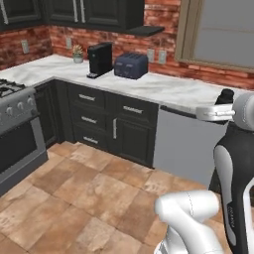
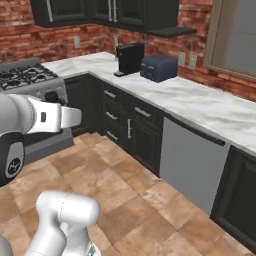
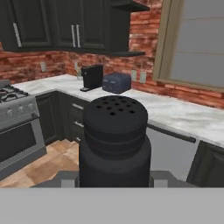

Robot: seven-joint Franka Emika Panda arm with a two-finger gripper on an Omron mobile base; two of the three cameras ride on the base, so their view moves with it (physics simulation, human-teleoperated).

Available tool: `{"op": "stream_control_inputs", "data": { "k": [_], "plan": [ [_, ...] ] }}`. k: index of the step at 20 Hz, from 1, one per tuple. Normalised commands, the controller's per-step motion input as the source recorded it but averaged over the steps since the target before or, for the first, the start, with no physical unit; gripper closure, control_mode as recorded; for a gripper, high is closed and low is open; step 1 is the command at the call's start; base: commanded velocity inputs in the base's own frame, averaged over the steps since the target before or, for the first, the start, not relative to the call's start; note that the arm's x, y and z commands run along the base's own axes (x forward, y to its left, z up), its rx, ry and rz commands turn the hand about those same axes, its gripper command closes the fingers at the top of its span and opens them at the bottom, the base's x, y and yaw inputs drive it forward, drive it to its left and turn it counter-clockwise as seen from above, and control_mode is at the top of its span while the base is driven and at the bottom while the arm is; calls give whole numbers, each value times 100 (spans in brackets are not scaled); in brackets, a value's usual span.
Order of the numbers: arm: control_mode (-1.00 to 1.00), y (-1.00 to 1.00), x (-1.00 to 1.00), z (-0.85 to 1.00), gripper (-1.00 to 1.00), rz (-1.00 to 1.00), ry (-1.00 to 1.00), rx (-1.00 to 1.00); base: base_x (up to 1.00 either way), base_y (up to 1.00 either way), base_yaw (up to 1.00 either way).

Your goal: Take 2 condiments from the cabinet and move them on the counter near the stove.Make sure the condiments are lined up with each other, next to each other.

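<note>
The black shaker (image 3: pixel 114 144) stands in the lower centre of the hand view, very close to the camera, upright, with a round cap full of small holes. The gripper (image 3: pixel 114 179) is pressed against its lower body from both sides, so it is pinching the shaker; the fingertips themselves are mostly hidden behind the bottle.

In the left base view the top of the shaker (image 1: pixel 226 95) shows at the right edge, just above the white hand. It hangs in the air in front of the white marble counter (image 1: pixel 163 87), not resting on anything.

The stove (image 3: pixel 15 109) is at the left edge of the hand view, well apart from the shaker.

I judge the shaker to be light, stiff and smooth. Its round body can slip or turn between flat fingers. The wider lower body looks the best place to hold, not the narrower cap.
</note>
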Motion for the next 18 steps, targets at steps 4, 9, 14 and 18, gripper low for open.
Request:
{"op": "stream_control_inputs", "data": {
  "k": [4, 9, 14, 18],
  "plan": [
    [100, 0, 0, 0, 100, 0, 0, 0, 37, 0, 38],
    [100, 0, 0, 0, 100, 0, 0, 0, 35, 0, 39],
    [100, 0, 0, 0, 100, 0, 0, 0, 41, 0, 37],
    [100, 0, 0, 0, 100, 0, 0, 0, 59, -4, 27]
  ]
}}
